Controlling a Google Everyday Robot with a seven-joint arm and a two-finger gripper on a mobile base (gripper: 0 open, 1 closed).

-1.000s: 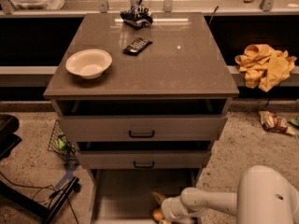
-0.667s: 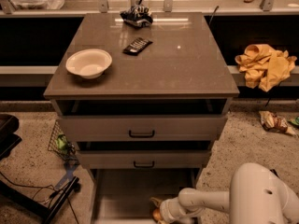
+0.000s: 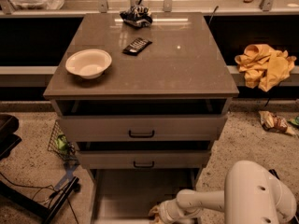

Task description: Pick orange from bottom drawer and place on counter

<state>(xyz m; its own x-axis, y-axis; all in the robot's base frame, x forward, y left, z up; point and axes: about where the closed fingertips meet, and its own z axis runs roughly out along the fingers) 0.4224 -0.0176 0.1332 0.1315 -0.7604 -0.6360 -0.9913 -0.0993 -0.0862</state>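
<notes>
The bottom drawer (image 3: 126, 195) is pulled out below two upper drawers, and its pale floor shows. My gripper (image 3: 157, 213) is down inside it at the front right, on the white arm (image 3: 205, 202) that reaches in from the right. A small orange-tan patch at the gripper's tip may be the orange (image 3: 152, 212); most of it is hidden by the gripper. The counter (image 3: 177, 69) is the glossy grey-brown top of the cabinet, well above the gripper.
On the counter stand a white bowl (image 3: 88, 63) at the left, a black flat object (image 3: 137, 45) and a dark bundle (image 3: 136, 15) at the back. A yellow cloth (image 3: 264, 64) lies on the ledge to the right. A snack bag (image 3: 275, 122) lies on the floor.
The arm has shifted a little to the left inside the bottom drawer, and the gripper now sits over the orange patch. Nothing on the counter has moved.
</notes>
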